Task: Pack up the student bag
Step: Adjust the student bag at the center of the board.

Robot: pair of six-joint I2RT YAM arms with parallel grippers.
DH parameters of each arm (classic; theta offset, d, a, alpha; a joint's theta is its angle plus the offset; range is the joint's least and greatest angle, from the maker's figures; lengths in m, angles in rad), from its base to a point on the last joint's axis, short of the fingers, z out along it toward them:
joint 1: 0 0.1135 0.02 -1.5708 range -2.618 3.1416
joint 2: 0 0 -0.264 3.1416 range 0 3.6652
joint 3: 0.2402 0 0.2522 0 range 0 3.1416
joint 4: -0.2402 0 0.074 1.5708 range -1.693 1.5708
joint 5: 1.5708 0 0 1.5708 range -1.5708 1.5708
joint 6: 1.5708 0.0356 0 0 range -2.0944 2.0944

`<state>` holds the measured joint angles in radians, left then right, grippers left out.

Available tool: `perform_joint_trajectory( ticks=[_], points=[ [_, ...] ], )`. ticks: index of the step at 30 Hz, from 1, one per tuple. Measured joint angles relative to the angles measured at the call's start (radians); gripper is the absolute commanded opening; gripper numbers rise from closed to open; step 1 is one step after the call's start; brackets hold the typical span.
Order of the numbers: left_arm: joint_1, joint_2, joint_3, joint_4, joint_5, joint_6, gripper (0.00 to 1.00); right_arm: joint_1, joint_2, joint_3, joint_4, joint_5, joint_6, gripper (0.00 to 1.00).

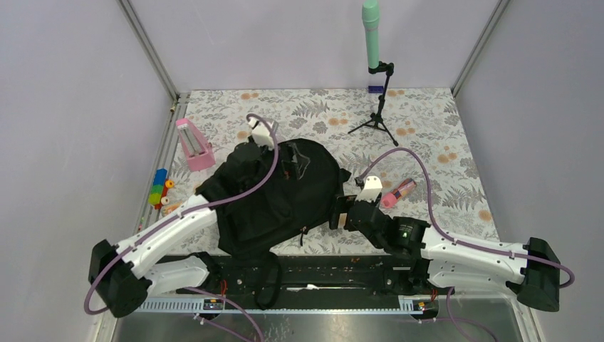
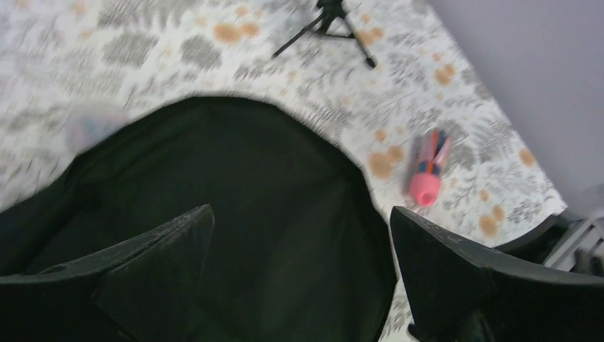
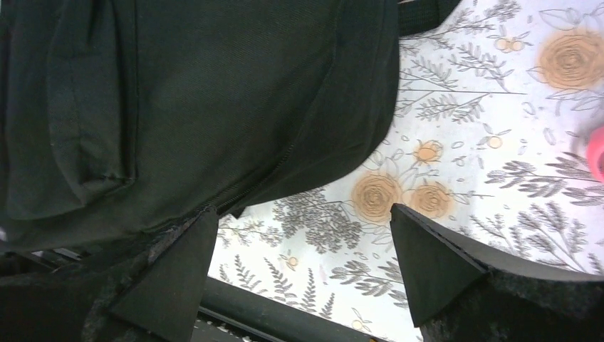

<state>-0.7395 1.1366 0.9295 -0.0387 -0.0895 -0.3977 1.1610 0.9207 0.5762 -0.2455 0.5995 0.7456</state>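
Note:
The student bag (image 1: 278,199) is a large black fabric backpack lying flat in the middle of the floral table. It fills the lower middle and left of the left wrist view (image 2: 235,206) and the upper left of the right wrist view (image 3: 192,92), where a zip and a pocket show. My left gripper (image 1: 274,153) hovers over the bag's far part, open and empty (image 2: 300,214). My right gripper (image 1: 342,212) is at the bag's near right edge, open and empty (image 3: 303,211), with its left finger against the bag's zipped edge.
A pink marker-like object (image 1: 397,193) lies right of the bag, also in the left wrist view (image 2: 427,174). A pink box (image 1: 194,144) and coloured blocks (image 1: 160,189) sit at the left. A black tripod (image 1: 377,117) holding a green cylinder (image 1: 371,32) stands at the back.

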Motion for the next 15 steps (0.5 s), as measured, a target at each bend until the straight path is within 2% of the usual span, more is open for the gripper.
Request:
perform_joint_trajectory(
  ticks=[3,8,12,15],
  points=[
    [0.034,-0.104,-0.114,-0.063,-0.018,-0.033,0.98,-0.008,0.016,-0.013,0.060,-0.013,0.034,0.97],
    [0.088,-0.224,-0.259,-0.134,-0.026,-0.091,0.92,-0.021,0.092,-0.024,0.142,-0.021,0.085,0.90],
    [0.108,-0.251,-0.302,-0.160,-0.026,-0.117,0.91,-0.028,0.167,-0.024,0.193,-0.045,0.109,0.85],
    [0.118,-0.249,-0.320,-0.164,-0.027,-0.132,0.87,-0.031,0.209,-0.024,0.231,-0.061,0.121,0.75]
  ],
)
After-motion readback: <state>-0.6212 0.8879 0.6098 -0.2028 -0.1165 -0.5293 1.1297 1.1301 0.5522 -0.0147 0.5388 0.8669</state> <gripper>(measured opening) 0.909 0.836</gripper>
